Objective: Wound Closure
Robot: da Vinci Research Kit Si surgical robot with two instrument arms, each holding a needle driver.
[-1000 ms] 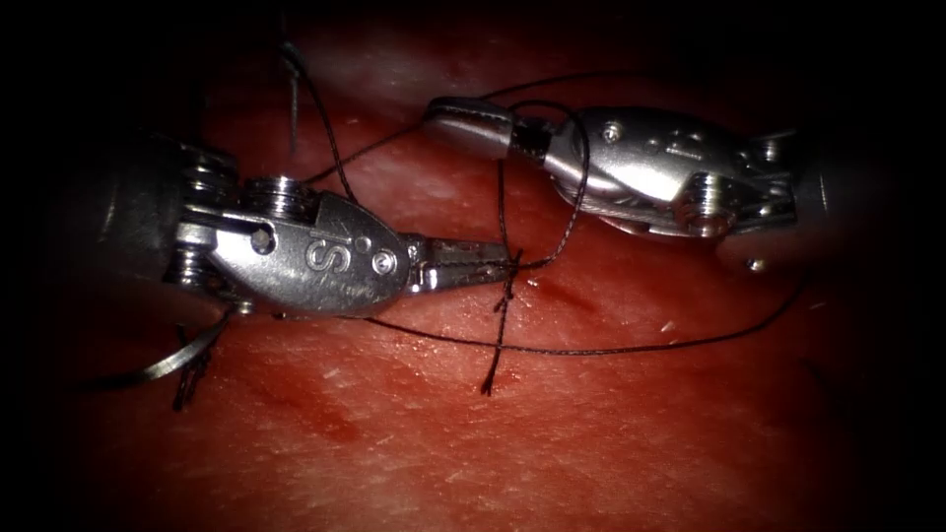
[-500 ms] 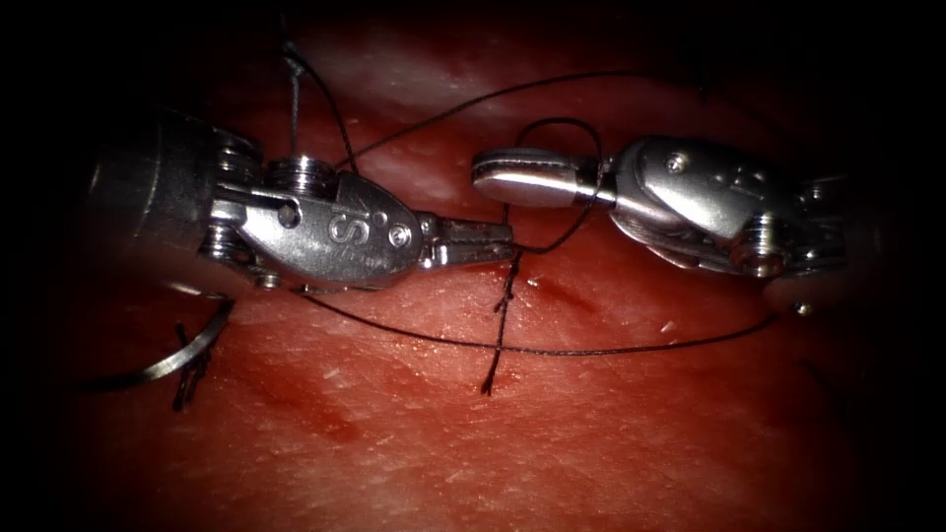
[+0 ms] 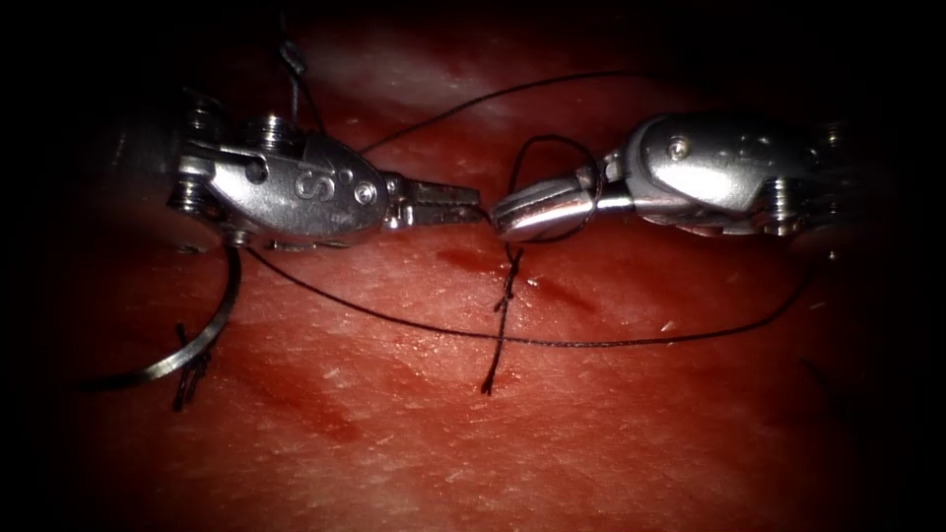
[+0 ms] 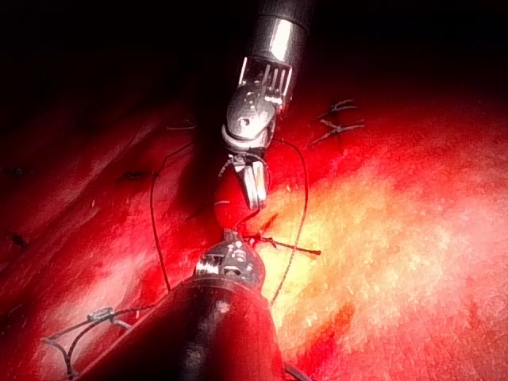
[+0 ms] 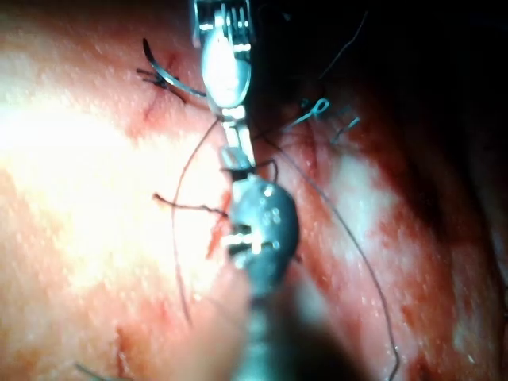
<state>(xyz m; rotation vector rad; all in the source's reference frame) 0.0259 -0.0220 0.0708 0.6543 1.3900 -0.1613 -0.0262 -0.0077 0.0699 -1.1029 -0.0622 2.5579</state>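
Centrally, left gripper (image 3: 471, 204) and right gripper (image 3: 507, 219) tip to tip over the tissue (image 3: 552, 433), just above the knot (image 3: 508, 286). Left gripper closed, seemingly pinching thread (image 3: 591, 343) at its tip. Right gripper closed, a thread loop wound round its neck; whether anything is held, cannot tell. Needle (image 3: 192, 345) free of both, lying on the tissue at far left, below the left tool; whether its tip is in the tissue, cannot tell. Long strand trailing across beneath both tools.
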